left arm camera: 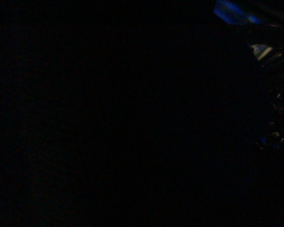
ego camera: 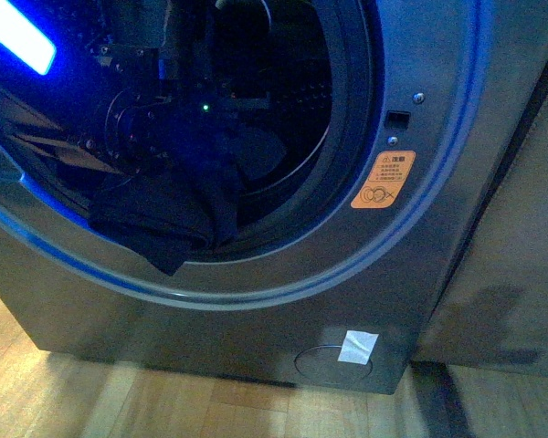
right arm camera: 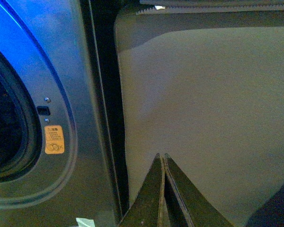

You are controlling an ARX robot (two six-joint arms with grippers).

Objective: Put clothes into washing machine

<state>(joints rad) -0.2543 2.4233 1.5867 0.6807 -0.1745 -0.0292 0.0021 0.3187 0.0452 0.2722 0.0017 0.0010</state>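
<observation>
The grey washing machine (ego camera: 438, 182) fills the front view, its round porthole open and rimmed in blue light. The dark navy clothes (ego camera: 160, 219) lie bunched in the drum's mouth, one corner hanging over the lower door seal. A dark arm (ego camera: 155, 46) with a green light reaches into the drum above the clothes; its gripper is lost in the dark. The left wrist view is dark. My right gripper (right arm camera: 162, 157) is shut, tips together and holding nothing, outside the machine in front of a pale panel (right arm camera: 208, 118). The washing machine (right arm camera: 61, 71) shows beside it.
An orange warning sticker (ego camera: 382, 180) sits right of the porthole, also the sticker (right arm camera: 54, 139) in the right wrist view. A round cap with white tape (ego camera: 356, 347) is low on the machine's front. Wooden floor (ego camera: 36, 392) lies below. A pale cabinet (ego camera: 521, 274) stands to the machine's right.
</observation>
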